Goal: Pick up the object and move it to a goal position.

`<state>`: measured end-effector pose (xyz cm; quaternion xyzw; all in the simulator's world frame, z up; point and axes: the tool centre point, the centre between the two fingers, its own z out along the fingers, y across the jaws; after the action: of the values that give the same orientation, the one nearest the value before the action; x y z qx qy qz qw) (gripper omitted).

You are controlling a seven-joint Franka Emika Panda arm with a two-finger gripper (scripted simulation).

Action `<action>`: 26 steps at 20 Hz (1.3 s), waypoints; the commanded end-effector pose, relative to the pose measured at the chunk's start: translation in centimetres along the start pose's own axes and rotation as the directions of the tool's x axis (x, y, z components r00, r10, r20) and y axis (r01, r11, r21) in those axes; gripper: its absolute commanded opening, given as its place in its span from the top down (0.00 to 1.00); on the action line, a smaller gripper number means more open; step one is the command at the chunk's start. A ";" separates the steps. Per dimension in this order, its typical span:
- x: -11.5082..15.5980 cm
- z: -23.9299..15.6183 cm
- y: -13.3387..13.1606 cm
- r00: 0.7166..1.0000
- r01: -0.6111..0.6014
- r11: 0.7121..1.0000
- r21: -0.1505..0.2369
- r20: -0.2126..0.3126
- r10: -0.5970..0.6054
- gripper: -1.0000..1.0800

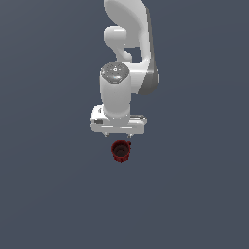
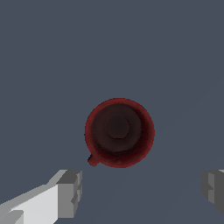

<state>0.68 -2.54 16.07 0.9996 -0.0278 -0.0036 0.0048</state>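
**Hovering over the red cup, jaws wide**

Looking straight down through the wrist view, we see the cup (image 2: 119, 132) standing upright on the plain grey-blue floor (image 2: 52, 57), its round mouth facing the camera and its dark inside showing down to the base. A small nub sticks out from the rim on one side. Nothing touches the cup.

Our gripper (image 2: 140, 192) stands spread wide. One grey fingertip (image 2: 70, 192) shows beside the cup's nub and the other sits at the far edge of the picture; the gap between them is broader than the cup. Both tips lie clear of the cup, and the cup is not between them but just off to one side of the line joining them.

From the exterior view, we see the cup (image 1: 120, 151) just below the gripper (image 1: 118, 135), close to it. The white arm (image 1: 121, 73) rises behind, folded over its wrist. The floor (image 1: 44, 194) around is one flat colour.
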 end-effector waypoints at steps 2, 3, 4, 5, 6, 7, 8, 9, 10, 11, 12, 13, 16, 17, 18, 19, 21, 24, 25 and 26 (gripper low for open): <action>0.0 0.0 0.0 1.000 0.000 1.000 0.000 0.000 0.000 0.38; 0.1 -0.1 -0.1 1.000 -0.001 1.000 0.002 -0.002 0.001 0.38; 0.1 -0.2 -0.1 1.000 -0.002 1.000 0.004 -0.004 0.002 0.38; 0.2 -0.3 -0.2 1.000 -0.003 1.000 0.007 -0.007 0.003 0.38; 0.3 -0.5 -0.3 1.000 -0.004 1.000 0.011 -0.010 0.004 0.38; 0.4 -0.6 -0.4 1.000 -0.005 1.000 0.014 -0.013 0.005 0.38; 0.4 -0.7 -0.4 1.000 -0.005 1.000 0.016 -0.015 0.005 0.38; 0.5 -0.7 -0.5 1.000 -0.005 1.000 0.016 -0.016 0.005 0.38; 0.5 -0.7 -0.5 1.000 -0.004 1.000 0.016 -0.016 0.004 0.38; 0.4 -0.7 -0.5 1.000 -0.004 1.000 0.016 -0.015 0.005 0.38; 0.4 -0.7 -0.5 1.000 -0.006 1.000 0.016 -0.015 0.007 0.38; 0.4 -0.6 -0.4 1.000 -0.010 1.000 0.016 -0.015 0.010 0.38; 0.4 -0.5 -0.5 0.999 -0.030 0.999 0.018 -0.017 0.031 0.38; 0.4 -0.5 -0.5 0.999 -0.040 0.999 0.019 -0.017 0.040 0.38; 0.4 -0.4 -0.5 0.999 -0.050 0.999 0.019 -0.018 0.051 0.38; 0.4 -0.3 -0.5 0.998 -0.063 0.998 0.020 -0.018 0.063 0.38; 0.3 -0.2 -0.5 0.996 -0.091 0.996 0.022 -0.020 0.091 0.38; 0.2 0.1 -0.5 0.989 -0.144 0.989 0.027 -0.022 0.144 0.38; 0.2 0.3 -0.5 0.986 -0.164 0.986 0.028 -0.023 0.165 0.38; 0.2 0.4 -0.6 0.982 -0.186 0.982 0.030 -0.024 0.187 0.38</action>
<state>0.93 -2.01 15.86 0.9943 -0.1058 0.0097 -0.0075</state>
